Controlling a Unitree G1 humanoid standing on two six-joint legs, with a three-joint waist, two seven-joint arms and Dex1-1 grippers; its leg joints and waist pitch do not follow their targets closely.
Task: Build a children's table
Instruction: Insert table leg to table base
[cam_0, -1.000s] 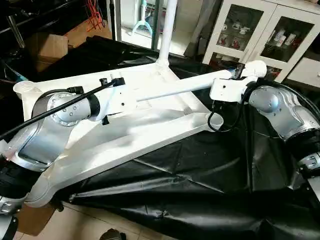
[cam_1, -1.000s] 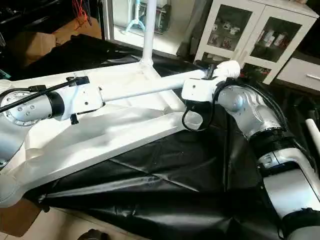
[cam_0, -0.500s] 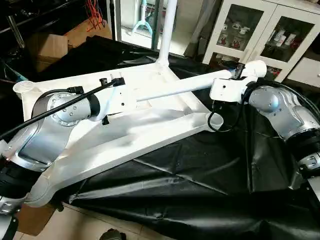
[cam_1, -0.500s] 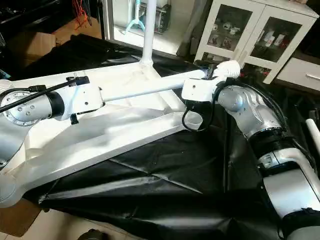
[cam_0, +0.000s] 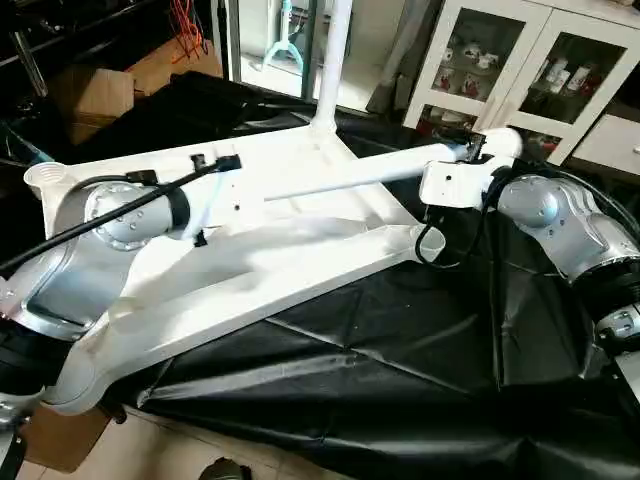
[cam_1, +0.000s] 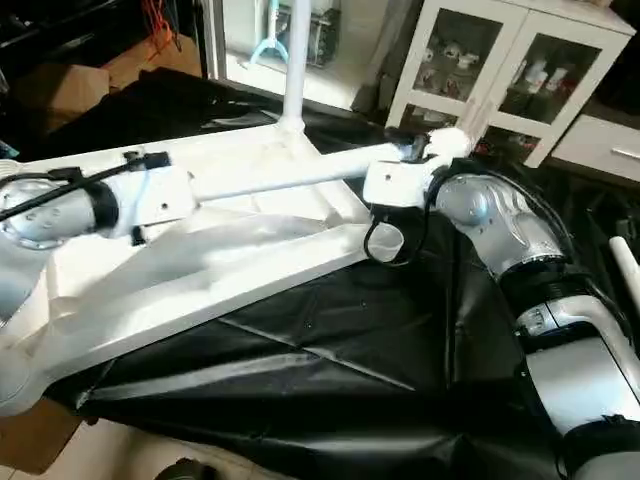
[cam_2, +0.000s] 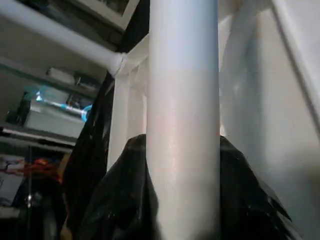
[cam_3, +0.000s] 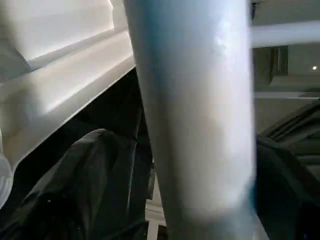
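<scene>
White plastic everywhere: the rectangular tabletop (cam_0: 300, 250) lies underside up on black sheeting (cam_0: 400, 370), ribs and round corner sockets exposed, presumably so the legs can drop in from above. One long white tapered tubular leg (cam_0: 335, 50) already stands upright in the far corner socket. A second white tapered leg (cam_0: 350, 178) is carried roughly level above the tabletop, spanning both arms.

Left gripper (cam_2: 182, 190) is clamped round the thin end; its wrist view has the tube running straight up between the black fingers (cam_2: 112, 195).

Right gripper (cam_3: 192, 200) is at the fat end, black fingers (cam_3: 75, 180) either side of the tube, but I can't tell if it's gripping or just cradling.

The empty near-right socket (cam_0: 432, 240) sits just below the fat end. My guess is that's the target; two-handed hold probably keeps the leg steady for tilting in.
</scene>
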